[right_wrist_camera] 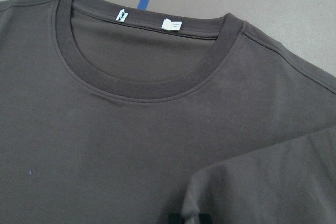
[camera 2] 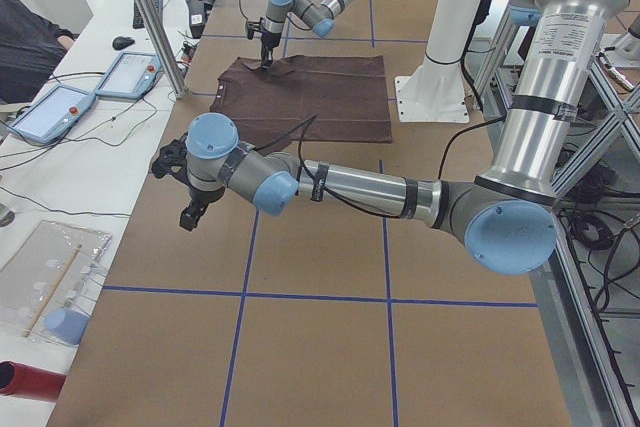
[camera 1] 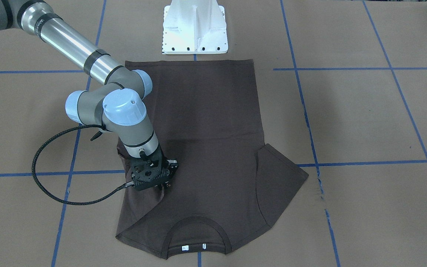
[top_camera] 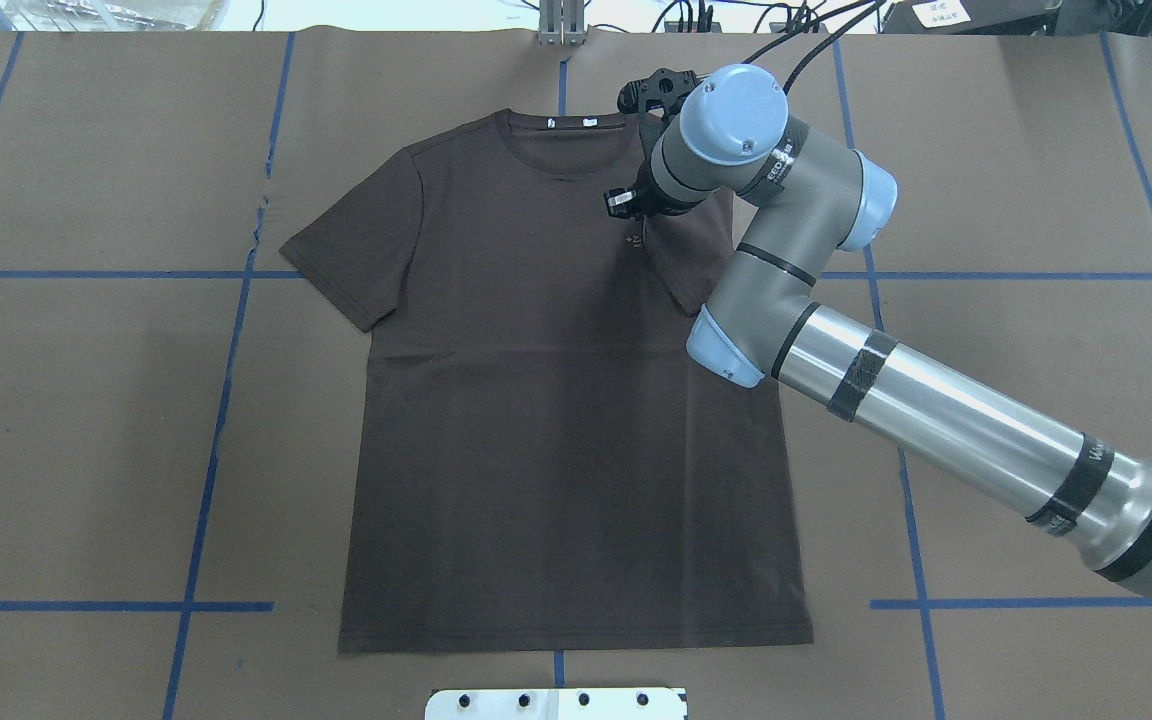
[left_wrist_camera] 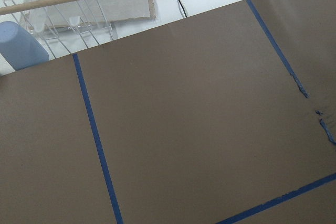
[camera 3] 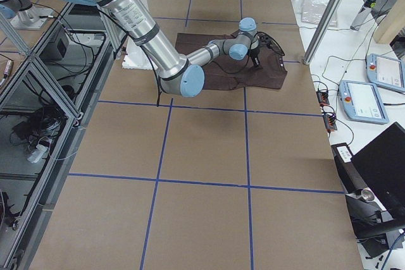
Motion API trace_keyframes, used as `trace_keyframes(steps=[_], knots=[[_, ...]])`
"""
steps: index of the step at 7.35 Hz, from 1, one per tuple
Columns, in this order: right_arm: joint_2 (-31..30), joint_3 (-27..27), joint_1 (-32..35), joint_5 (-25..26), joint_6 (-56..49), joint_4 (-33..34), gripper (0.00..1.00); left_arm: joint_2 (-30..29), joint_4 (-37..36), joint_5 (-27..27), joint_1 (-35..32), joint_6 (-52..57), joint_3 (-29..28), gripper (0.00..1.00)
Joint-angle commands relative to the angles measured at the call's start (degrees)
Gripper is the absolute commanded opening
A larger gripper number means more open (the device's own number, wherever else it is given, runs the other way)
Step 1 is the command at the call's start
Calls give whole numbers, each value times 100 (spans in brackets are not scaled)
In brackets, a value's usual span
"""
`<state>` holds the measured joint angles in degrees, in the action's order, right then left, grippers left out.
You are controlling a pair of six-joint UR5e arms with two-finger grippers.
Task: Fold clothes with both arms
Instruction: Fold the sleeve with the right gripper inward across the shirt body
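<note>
1. The table (top_camera: pixel 86 400) is big, brown and marked into squares by blue lines (top_camera: pixel 226 400).
2. The T-shirt (top_camera: pixel 536 420) is dark brown. It lies flat in the middle of the table. Its bottom hem is near the table edge where the robot stands. Its neck points to the far edge.
3. The right arm (top_camera: pixel 936 410) reaches over the table to the top of the T-shirt, and its end points down at the chest.
4. The left arm (camera 2: pixel 360 187) stretches out over bare table towards the table's left end, well apart from the T-shirt.
5. The white base (camera 1: pixel 195 29) stands at the robot's edge of the table, just beside the hem.
6. The right gripper (camera 1: pixel 160 186) is down on the T-shirt and pinches the cloth of one sleeve.
7. The left gripper (camera 2: pixel 190 215) hangs above the bare table near the far edge. Its fingers are wide apart.
8. The folded sleeve (top_camera: pixel 686 250) lies turned in over the chest, on the robot's right side.
9. The other sleeve (top_camera: pixel 356 250) lies spread out flat.
10. The collar (right_wrist_camera: pixel 152 85) is round and ribbed.
11. Two white tags (right_wrist_camera: pixel 171 24) sit inside the neck.
</note>
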<state>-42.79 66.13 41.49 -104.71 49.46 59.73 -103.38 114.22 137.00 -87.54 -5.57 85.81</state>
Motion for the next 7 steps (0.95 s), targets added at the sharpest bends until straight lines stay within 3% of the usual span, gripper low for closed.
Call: trace_keyframes(steps=[1, 2, 4, 6, 7], knots=[[-36, 31, 174, -493, 221, 82, 100, -42, 82, -16, 78, -397, 23, 100], [-89, 118, 454, -1211, 204, 518, 100, -77, 300, -24, 340, -1010, 58, 100], [-656, 800, 964, -1831, 116, 1283, 100, -252, 1046, -355, 1086, -2643, 75, 100], [-1404, 1549, 1194, -1869, -75, 1576, 100, -341, 1339, -1486, 2165, -4191, 434, 100], [-1547, 1569, 1343, -1921, -425, 1594, 100, -350, 1348, -2127, 2745, -4859, 593, 100]])
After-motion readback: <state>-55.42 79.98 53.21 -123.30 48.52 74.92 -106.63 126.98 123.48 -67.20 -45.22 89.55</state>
